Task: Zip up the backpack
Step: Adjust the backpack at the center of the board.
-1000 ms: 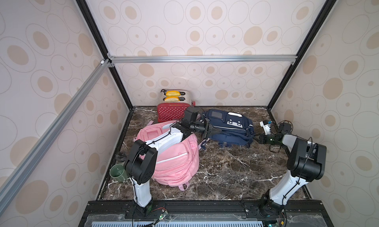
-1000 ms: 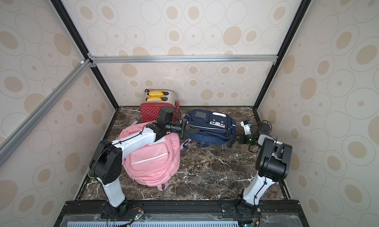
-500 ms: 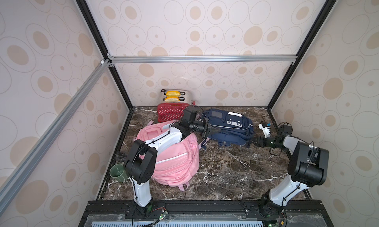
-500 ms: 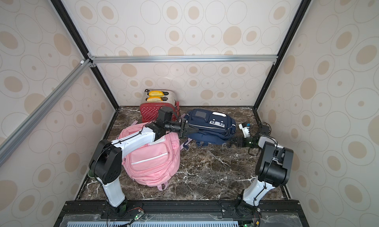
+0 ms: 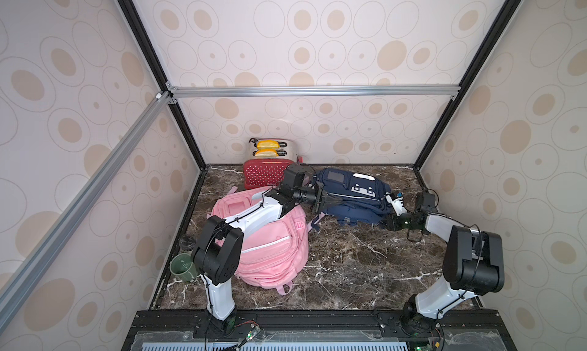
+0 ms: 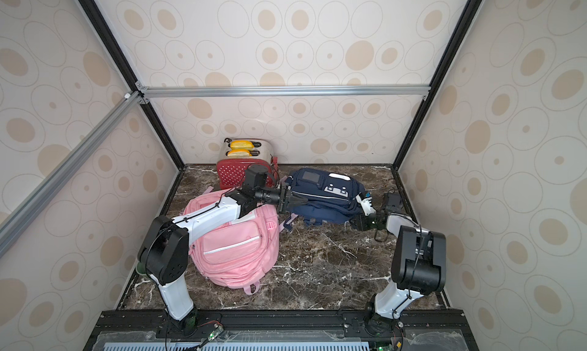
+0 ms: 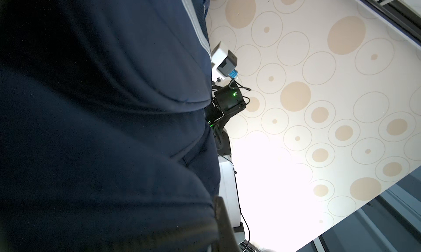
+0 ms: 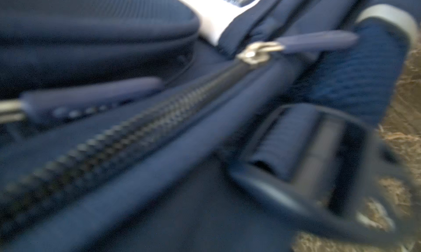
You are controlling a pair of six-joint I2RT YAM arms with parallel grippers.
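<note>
Toaster (image 5: 289,145) has two yellow slices (image 5: 268,143) in its slots. Navy backpack (image 5: 352,194) lies flat just right of the toaster. It has white patches, and the zipper (image 8: 141,130) is meshed up to the metal slider (image 8: 255,53). Left gripper (image 5: 333,201) is pressed together at its toaster-side end. Right gripper (image 5: 390,221) is at the far end, can't tell its spread.

Twin high front views angled downward; wrist cameras tight against navy backpack (image 5: 353,196).
</note>
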